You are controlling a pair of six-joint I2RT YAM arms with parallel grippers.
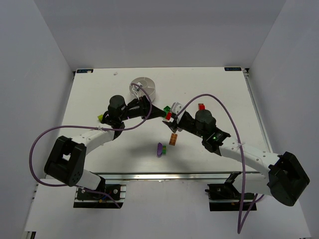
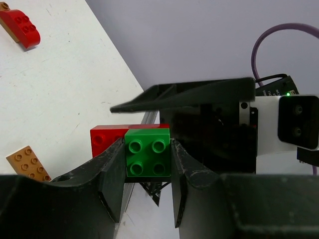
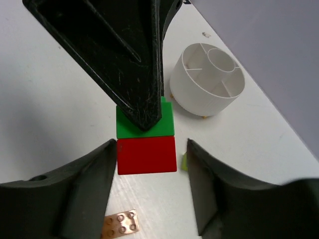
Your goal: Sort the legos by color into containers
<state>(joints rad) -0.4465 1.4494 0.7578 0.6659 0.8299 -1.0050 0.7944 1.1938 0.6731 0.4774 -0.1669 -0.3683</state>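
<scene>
My left gripper (image 2: 147,145) is shut on a green brick (image 2: 147,158) that is joined to a red brick (image 2: 105,140). In the top view this pair (image 1: 167,112) hangs between both grippers, just right of the white dish (image 1: 143,88). My right gripper (image 3: 152,144) is open with its jaws on either side of the red brick (image 3: 146,155). Its left finger is at the brick's edge and a gap shows on the right. The green brick (image 3: 168,124) is partly hidden by the left gripper's finger (image 3: 124,59). The dish (image 3: 199,94) looks empty in the compartments that show.
An orange brick (image 1: 173,139) and a purple brick (image 1: 160,149) lie near the table's front. A red brick (image 1: 201,106) lies to the right, a lime-yellow one (image 1: 100,118) at the left. A small lime piece (image 3: 184,162) lies by my right finger.
</scene>
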